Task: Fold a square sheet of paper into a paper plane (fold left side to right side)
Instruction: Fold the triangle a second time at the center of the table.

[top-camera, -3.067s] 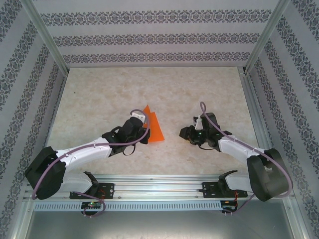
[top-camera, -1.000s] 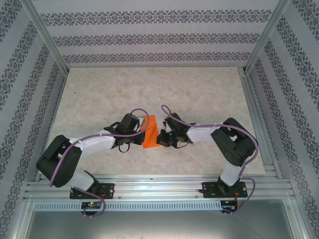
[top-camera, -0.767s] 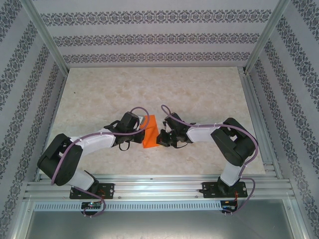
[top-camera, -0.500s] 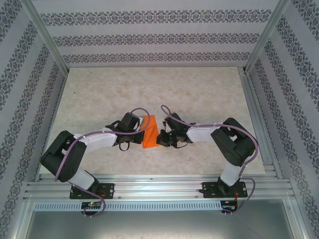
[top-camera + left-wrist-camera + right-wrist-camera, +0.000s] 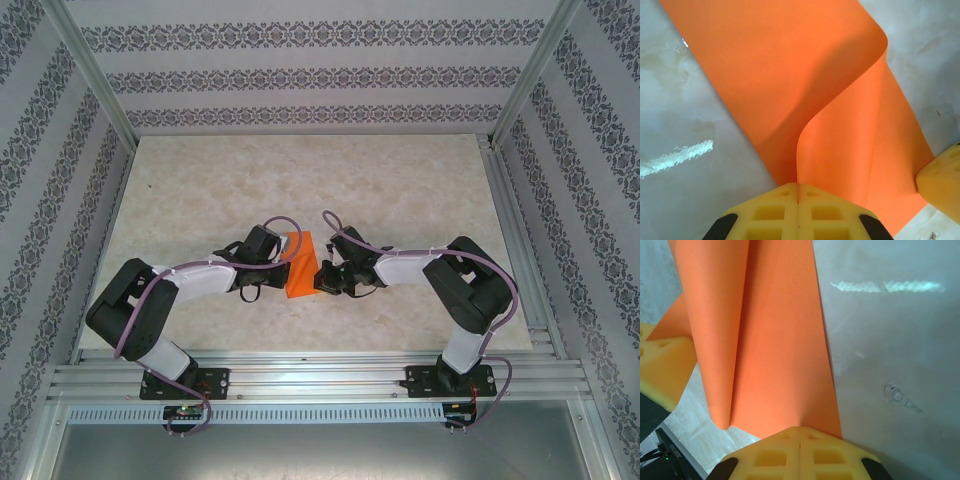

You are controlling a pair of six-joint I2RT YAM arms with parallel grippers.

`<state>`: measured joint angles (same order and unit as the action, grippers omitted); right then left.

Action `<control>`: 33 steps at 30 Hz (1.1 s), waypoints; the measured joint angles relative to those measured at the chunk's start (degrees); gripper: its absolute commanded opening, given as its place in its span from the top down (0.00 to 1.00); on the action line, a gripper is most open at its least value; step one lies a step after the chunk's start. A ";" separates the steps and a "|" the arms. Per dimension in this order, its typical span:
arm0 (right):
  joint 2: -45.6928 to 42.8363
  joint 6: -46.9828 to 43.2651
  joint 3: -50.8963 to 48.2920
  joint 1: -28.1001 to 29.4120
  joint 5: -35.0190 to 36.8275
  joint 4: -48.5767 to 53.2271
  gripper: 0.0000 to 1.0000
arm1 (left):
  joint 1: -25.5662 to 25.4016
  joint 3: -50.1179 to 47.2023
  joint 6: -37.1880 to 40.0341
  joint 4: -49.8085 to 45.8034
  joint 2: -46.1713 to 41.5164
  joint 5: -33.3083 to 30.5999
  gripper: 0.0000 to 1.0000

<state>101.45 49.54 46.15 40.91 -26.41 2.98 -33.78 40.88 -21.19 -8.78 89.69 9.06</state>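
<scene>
The square sheet of paper [image 5: 302, 262] is bright orange and lies mid-table between both arms. My left gripper [image 5: 286, 264] is shut on its left edge, and that side [image 5: 850, 150] stands curled up above the flat part [image 5: 765, 65]. The lifted edge runs straight into the seam of the left gripper [image 5: 798, 186]. My right gripper [image 5: 321, 276] is shut, its tips [image 5: 799, 429] pinching the sheet's right edge [image 5: 785, 355]. The raised fold [image 5: 715, 330] stands to their left. The paper plane's dart shape is not formed.
The marbled tabletop [image 5: 300, 180] lies bare around the sheet. A metal frame post [image 5: 95, 80] stands at each back corner, with patterned walls behind. The left gripper's yellow finger [image 5: 662, 365] appears beside the fold in the right wrist view.
The right arm has swung in from the right to the sheet's right edge. The left gripper has carried its edge down. In the last second only the left elbow has shifted.
</scene>
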 measured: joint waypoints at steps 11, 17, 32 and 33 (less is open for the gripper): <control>0.09 -0.04 0.24 -0.02 -0.02 0.31 0.95 | 0.02 1.29 0.22 0.46 2.40 1.18 1.00; 0.09 -0.17 0.26 -0.02 -0.02 0.39 0.95 | 0.02 1.42 0.22 0.79 3.08 1.18 1.00; 0.00 -0.52 0.42 -0.02 -0.04 0.50 0.93 | 0.02 1.42 1.27 0.92 3.23 1.14 1.00; -0.04 -0.74 0.55 -0.02 0.02 0.74 0.93 | 0.02 1.40 1.31 0.96 3.23 1.14 1.00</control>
<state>101.41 48.80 46.70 40.88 -26.39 3.73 -33.76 42.28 -19.88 -7.81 92.92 10.20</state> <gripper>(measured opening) 0.072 0.036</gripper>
